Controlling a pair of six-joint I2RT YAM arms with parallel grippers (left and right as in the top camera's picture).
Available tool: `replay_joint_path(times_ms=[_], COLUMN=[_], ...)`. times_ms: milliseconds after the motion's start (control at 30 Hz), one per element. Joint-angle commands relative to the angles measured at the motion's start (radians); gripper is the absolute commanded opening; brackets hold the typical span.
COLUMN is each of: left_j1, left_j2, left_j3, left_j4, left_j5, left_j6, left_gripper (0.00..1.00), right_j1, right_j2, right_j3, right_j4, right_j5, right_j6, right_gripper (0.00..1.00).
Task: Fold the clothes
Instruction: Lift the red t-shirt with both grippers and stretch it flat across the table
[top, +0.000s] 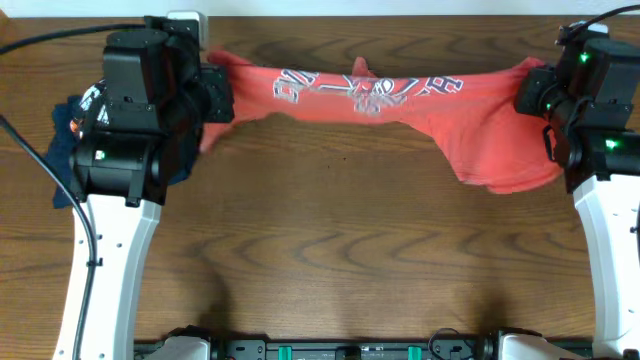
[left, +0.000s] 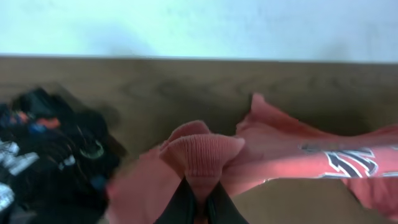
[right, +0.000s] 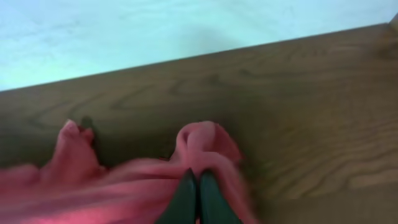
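Left end effector (top: 216, 96) is clamped fully shut on a bunched, ribbed edge of a short-sleeved coral-red cotton T-shirt (top: 400, 110), right beside a heap of dark garments (top: 62, 130), black with white lettering over navy blue. Right end effector (top: 528, 95) is also fully closed, pinching a gathered fold at the end of the shirt farthest from the heap. Each wrist view shows fabric pinched between closed fingers and billowing up past the tips of the left end effector (left: 199, 194) and the right end effector (right: 198, 186).

The shirt stretches away from the heap as a narrow, twisted band along the far side of the brown wood-grain worktop (top: 330, 250). Its dark-and-white chest print faces up about halfway along. Farther from the heap, a wider lobe of cloth sags toward the near side. Whether the band is fully lifted or grazes the wood cannot be told.

The work appears to be at the spreading stage: the garment is pulled out lengthwise but not yet laid flat, and no fold is made. The next move likely calls for both arms to draw the cloth toward the near side, away from the heap, lowering together under even tension so the twist opens and the sagging lobe smooths out. One grip slipping or dropping first could bunch the shirt again or drag it onto the heap.
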Motion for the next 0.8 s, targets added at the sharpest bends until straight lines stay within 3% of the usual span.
replay_joint_path(times_ms=[0, 200, 433, 533, 633, 767], left_j1=[0.009, 0.009, 0.009, 0.009, 0.009, 0.009], left_j2=[-0.003, 0.036, 0.107, 0.103, 0.077, 0.032], left_j3=[0.008, 0.008, 0.009, 0.01, 0.01, 0.01], left_j4=[-0.011, 0.074, 0.297, 0.349, 0.28, 0.005], left_j5=[0.018, 0.014, -0.053, -0.052, -0.008, 0.058], left_j6=[-0.005, -0.004, 0.0, -0.002, -0.002, -0.005], left_gripper=[0.06, 0.06, 0.06, 0.06, 0.06, 0.06], right_j1=[-0.014, -0.014, -0.017, -0.021, -0.023, -0.023], right_j2=[-0.002, 0.031, 0.046, 0.04, 0.023, 0.006], right_j3=[0.016, 0.016, 0.019, 0.028, 0.029, 0.029], right_j4=[0.002, 0.081, 0.288, 0.291, 0.186, -0.036], right_j5=[0.029, 0.029, 0.029, 0.029, 0.029, 0.04], right_j6=[-0.014, -0.015, -0.075, -0.076, -0.076, -0.074], right_gripper=[0.01, 0.01, 0.01, 0.01, 0.01, 0.01])
